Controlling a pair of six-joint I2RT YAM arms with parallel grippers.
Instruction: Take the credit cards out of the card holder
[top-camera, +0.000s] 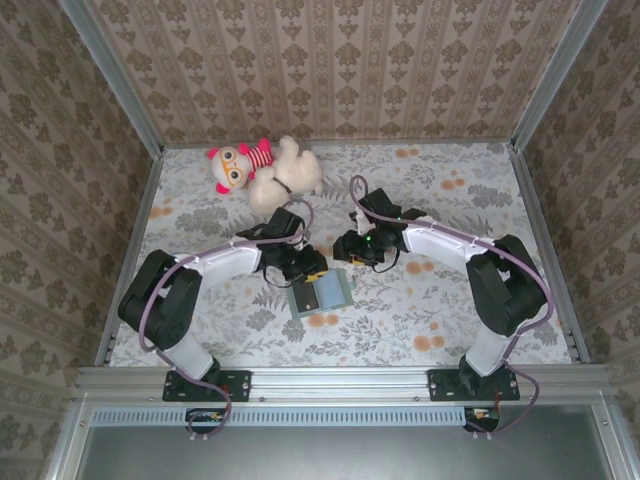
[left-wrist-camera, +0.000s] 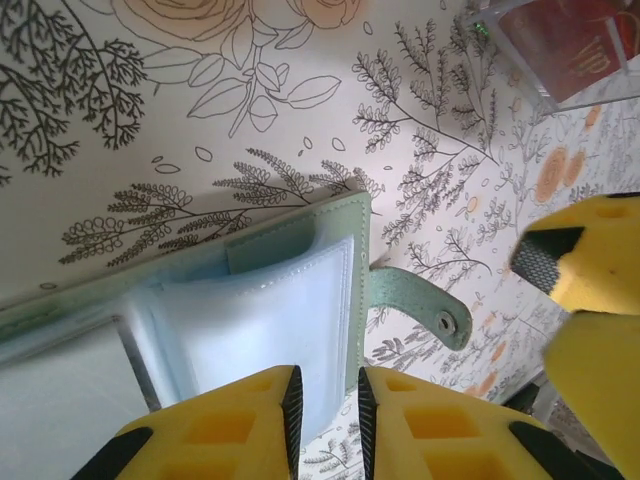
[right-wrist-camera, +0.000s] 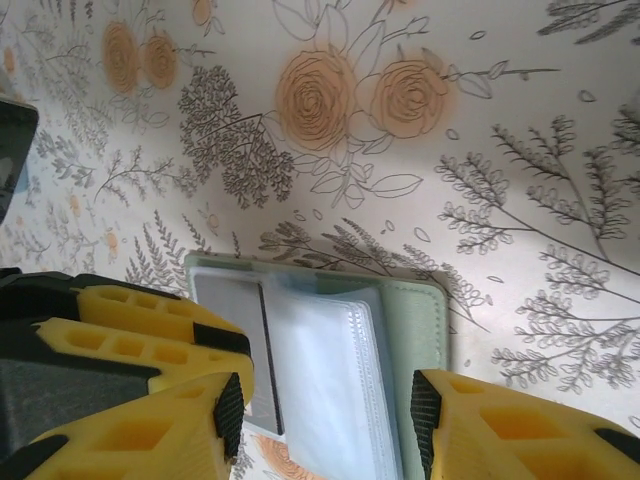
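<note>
Above card holder edge, left end effector.

And we had a robot test booth dressed like a home: patterned wallpaper on the panel walls, a floral cloth over the table, two arms bolted to a metal rail, a plush toy at the back.

From above, the left claw covers the card holder at its 11 o'clock corner, and any credit cards are too small for us to make out. At the left wrist, the holder runs off the frame at 8 o'clock, and a clear box is cropped at 1 o'clock. That claw is not pinching the holder's edge.
</note>
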